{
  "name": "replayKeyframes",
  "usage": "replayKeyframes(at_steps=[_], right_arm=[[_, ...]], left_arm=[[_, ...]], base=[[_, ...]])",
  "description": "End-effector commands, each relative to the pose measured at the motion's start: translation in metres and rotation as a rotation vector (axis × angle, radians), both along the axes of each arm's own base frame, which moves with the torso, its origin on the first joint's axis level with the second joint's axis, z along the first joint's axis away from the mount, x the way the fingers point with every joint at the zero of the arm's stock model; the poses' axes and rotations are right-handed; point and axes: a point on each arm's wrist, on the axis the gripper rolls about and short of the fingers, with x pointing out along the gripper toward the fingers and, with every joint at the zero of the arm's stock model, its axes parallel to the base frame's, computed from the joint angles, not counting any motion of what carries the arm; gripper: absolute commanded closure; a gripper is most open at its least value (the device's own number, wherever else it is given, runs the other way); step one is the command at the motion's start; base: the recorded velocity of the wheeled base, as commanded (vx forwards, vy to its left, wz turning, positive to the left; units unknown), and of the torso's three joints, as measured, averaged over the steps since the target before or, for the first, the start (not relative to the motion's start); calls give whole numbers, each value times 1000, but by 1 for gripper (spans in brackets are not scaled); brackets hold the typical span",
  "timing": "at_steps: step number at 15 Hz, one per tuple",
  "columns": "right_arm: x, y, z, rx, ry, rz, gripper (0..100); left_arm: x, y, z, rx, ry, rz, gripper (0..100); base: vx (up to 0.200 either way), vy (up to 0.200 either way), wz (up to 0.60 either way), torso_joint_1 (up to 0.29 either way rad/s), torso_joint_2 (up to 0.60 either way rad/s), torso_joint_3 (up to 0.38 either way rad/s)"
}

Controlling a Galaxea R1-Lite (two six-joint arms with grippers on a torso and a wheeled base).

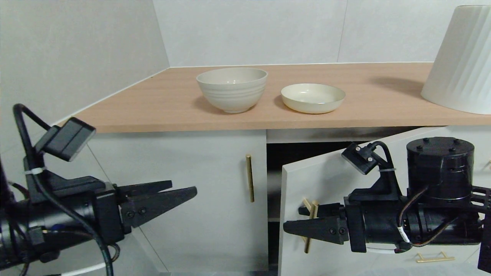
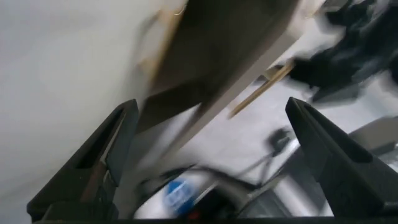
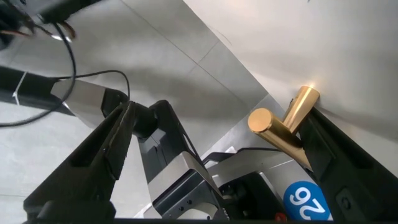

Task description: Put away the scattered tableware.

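On the wooden counter stand a deep ribbed cream bowl and, to its right, a shallow cream dish. Below them the right cabinet door hangs partly open. My right gripper is at that door's brass handle. The handle passes between its open fingers, close to one finger. My left gripper is open and holds nothing, low in front of the shut left cabinet door.
A large white ribbed lampshade stands at the counter's right end. The left door has a vertical brass handle. A dark gap shows between the two doors. A small brass drawer pull sits low right. Walls close in the counter's left and back.
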Motion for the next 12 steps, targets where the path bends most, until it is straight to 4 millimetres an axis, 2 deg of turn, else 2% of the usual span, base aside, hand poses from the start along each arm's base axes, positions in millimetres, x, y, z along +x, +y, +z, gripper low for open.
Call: replayKeyframes(at_steps=[1, 5, 6, 12], right_arm=[[-1, -1, 2, 5, -5, 2, 0], [-1, -1, 2, 5, -5, 2, 0], [-1, -1, 2, 5, -5, 2, 0], [-2, 1, 1, 2, -2, 6, 0]], left_arm=[[9, -17, -22, 16, 80, -54, 0], [9, -25, -32, 36, 114, -88, 0], [9, -25, -33, 39, 116, -89, 100], [16, -29, -41, 99, 98, -107, 100]], base=[[0, 0, 0, 0, 0, 0], [0, 0, 0, 0, 0, 0], [0, 0, 0, 0, 0, 0], [0, 0, 0, 0, 0, 0]])
